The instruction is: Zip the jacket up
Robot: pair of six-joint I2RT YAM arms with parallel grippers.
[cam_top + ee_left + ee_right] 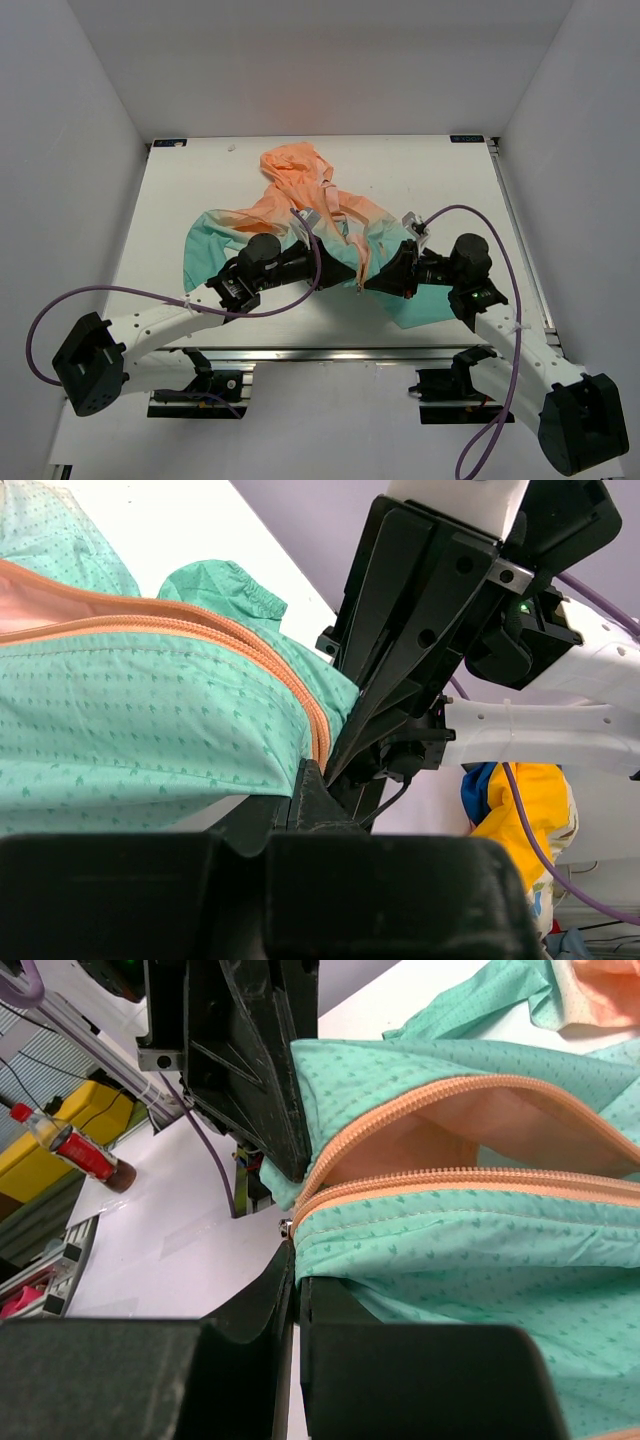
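Nearest the bases, both grippers are clenched on the teal hem (pixel 200 780) of the jacket (pixel 225 250), at the foot of the zipper (pixel 450 1178). The left gripper (pixel 308 783) pinches one edge and the right gripper (pixel 293 1270) the other, nearly touching. We judge the cloth light, limp and slippery — it will bunch, not push — so the stiffer toothed tape at the hem is the place to hold. The orange zipper, parted, runs away from us, leaning slightly left. The jacket lies mid-way across the table (pixel 190 170) — long axis near to far, peach hood (pixel 295 165) pointing at the far edge.
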